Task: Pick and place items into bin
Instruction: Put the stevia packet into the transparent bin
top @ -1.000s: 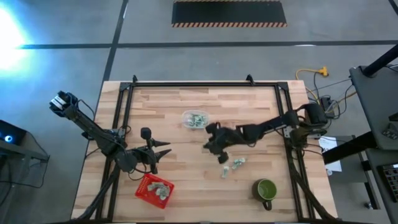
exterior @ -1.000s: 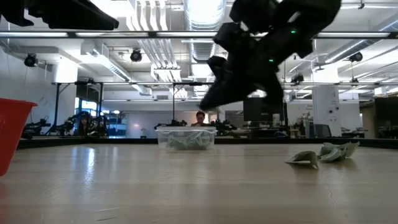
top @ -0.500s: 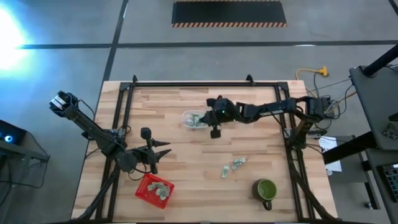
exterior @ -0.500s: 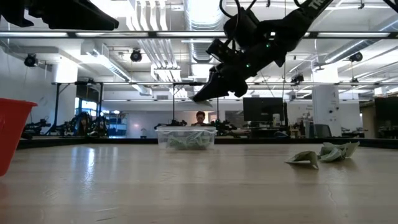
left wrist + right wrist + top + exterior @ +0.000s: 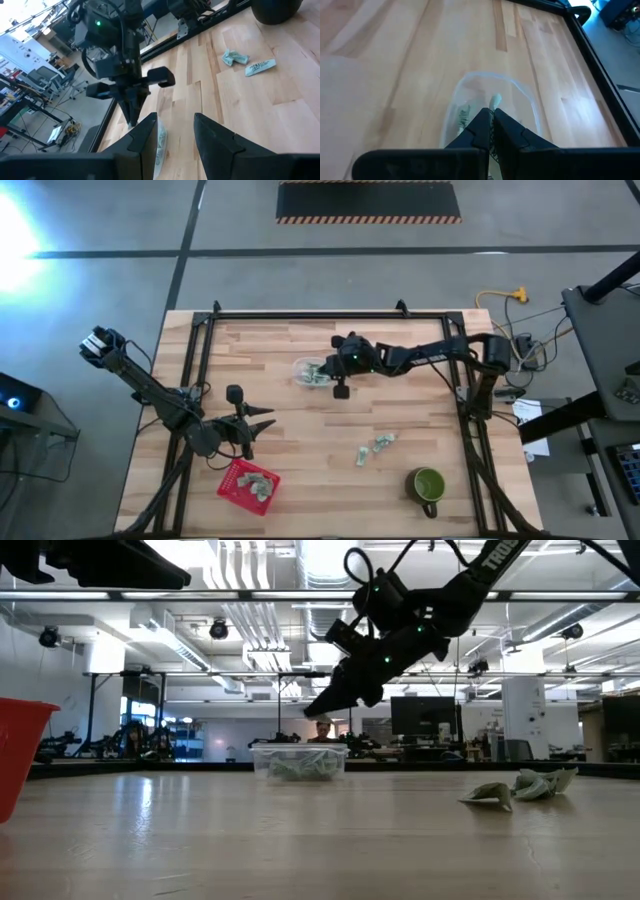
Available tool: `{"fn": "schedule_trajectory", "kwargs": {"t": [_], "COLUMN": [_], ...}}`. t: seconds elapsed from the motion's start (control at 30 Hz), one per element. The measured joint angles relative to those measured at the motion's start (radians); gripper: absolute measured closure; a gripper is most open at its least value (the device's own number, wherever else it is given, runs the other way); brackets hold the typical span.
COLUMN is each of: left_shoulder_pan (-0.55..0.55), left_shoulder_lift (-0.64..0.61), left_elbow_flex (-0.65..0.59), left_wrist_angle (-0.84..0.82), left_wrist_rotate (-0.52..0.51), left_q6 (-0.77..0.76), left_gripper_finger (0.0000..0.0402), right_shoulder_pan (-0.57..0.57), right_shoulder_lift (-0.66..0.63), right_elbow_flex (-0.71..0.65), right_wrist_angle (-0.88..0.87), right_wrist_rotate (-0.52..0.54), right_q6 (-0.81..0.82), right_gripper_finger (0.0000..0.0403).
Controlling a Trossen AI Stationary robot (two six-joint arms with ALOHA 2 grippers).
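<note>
Item [image 5: 494,101] pinched in right gripper [image 5: 490,116]

High view looks straight down on the table [image 5: 300,440]; low view sits at tabletop, level; wrist views look close past fingers; all share the clear tub [image 5: 297,761].

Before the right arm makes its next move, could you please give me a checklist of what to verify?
1. Right gripper over the clear bin: ok.
2. Wrapped piece at its shut tips: ok.
3. Gripper above the bin's rim, not touching: ok, by the low view.
4. Left gripper well apart from the bin: ok.
5. Table free of loose pieces: not ok, some remain.
</note>
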Motion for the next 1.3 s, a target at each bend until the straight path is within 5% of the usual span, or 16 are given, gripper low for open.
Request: {"fn": "schedule_trajectory", "kwargs": {"t": [0.2, 0.57, 0.7, 0.93, 1.3], "left_shoulder_pan": [0.000, -0.001, -0.001, 0.000, 0.000], "left_shoulder_lift": [0.000, 0.000, 0.000, 0.000, 0.000], "left_elbow_flex": [0.000, 0.000, 0.000, 0.000, 0.000], "left_wrist_angle": [0.000, 0.000, 0.000, 0.000, 0.003], "left_wrist_rotate": [0.000, 0.000, 0.000, 0.003, 0.003], "left_q6": [0.002, 0.009, 0.008, 0.008, 0.005], "left_gripper_finger": [0.0291, 0.0291, 0.0291, 0.0291, 0.0291], "right_shoulder_pan": [-0.003, -0.008, 0.004, 0.090, 0.316], "right_shoulder_lift": [0.001, -0.004, -0.056, -0.177, -0.192], "right_elbow_flex": [0.017, 0.011, 0.011, -0.003, -0.103], "right_wrist_angle": [-0.014, -0.019, -0.146, -0.517, -0.562], "right_wrist_rotate": [-0.005, -0.002, -0.028, -0.282, -0.285], "right_q6": [0.005, 0.009, -0.047, -0.060, 0.026], "right_gripper_finger": [0.0382, 0.0261, 0.0236, 0.0227, 0.0240]}}
